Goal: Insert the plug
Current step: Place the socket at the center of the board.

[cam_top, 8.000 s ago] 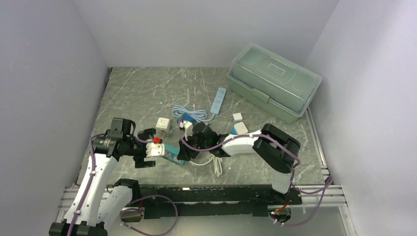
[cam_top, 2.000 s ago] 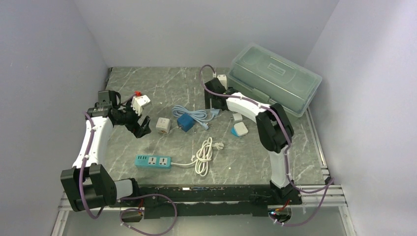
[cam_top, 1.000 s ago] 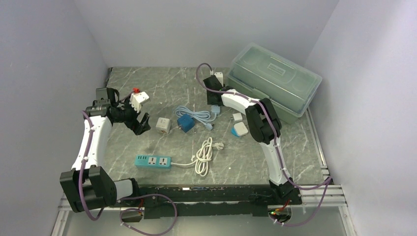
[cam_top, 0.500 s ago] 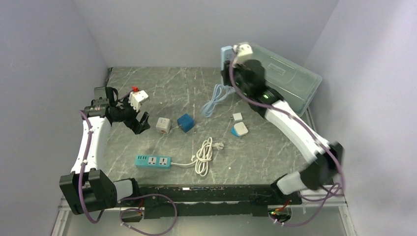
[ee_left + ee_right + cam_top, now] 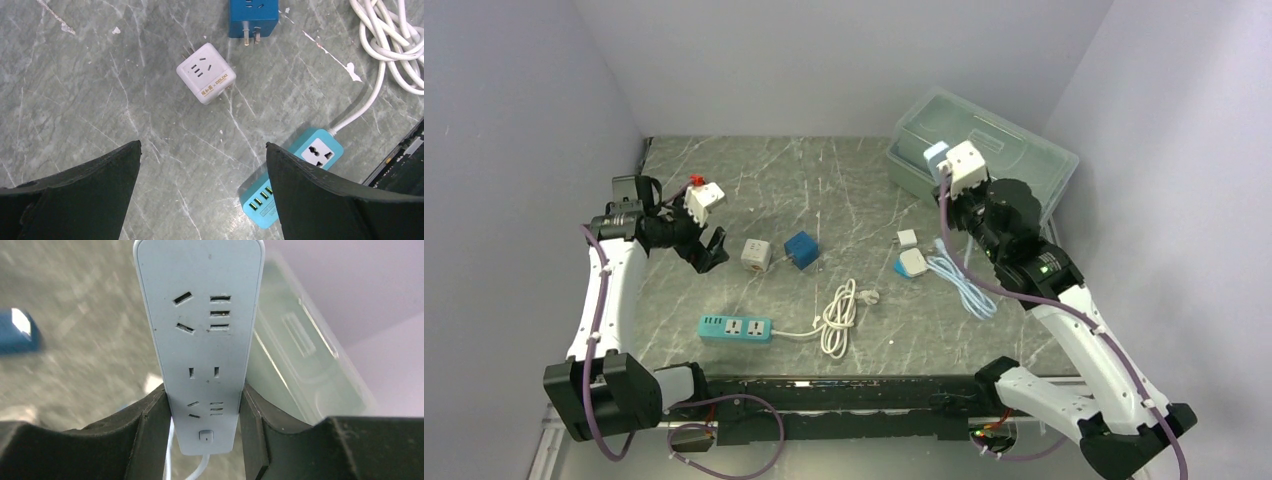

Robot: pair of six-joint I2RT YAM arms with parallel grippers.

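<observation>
No plug is seated yet, and which plug is meant cannot be settled; the likeliest is the white cube (image 5: 206, 72), which lies on the table (image 5: 754, 170) with a socket face up and short prongs showing at one edge. It sits ahead of the left gripper (image 5: 202, 147), whose fingers (image 5: 75, 190) are spread wide and hold nothing, a stance that suits a descent onto the cube. Just beside the cube lies the blue cube (image 5: 252, 17), prongs pointing toward the camera, a second candidate. The receiving part is judged to be the strip (image 5: 200, 340): the right gripper (image 5: 202, 405) pinches its switch end between both fingers and holds it in the air, near the box (image 5: 1034, 165), socket face toward the wrist camera. Held so, the sockets are presented clear of the table for a plug brought by the other arm. The strip's cable (image 5: 959, 280) hangs down and lies loose on the table, so it may drag as the strip travels. A teal strip (image 5: 290, 175) with a bundled white cord (image 5: 836, 320) rests nearer the bases, ungripped.
</observation>
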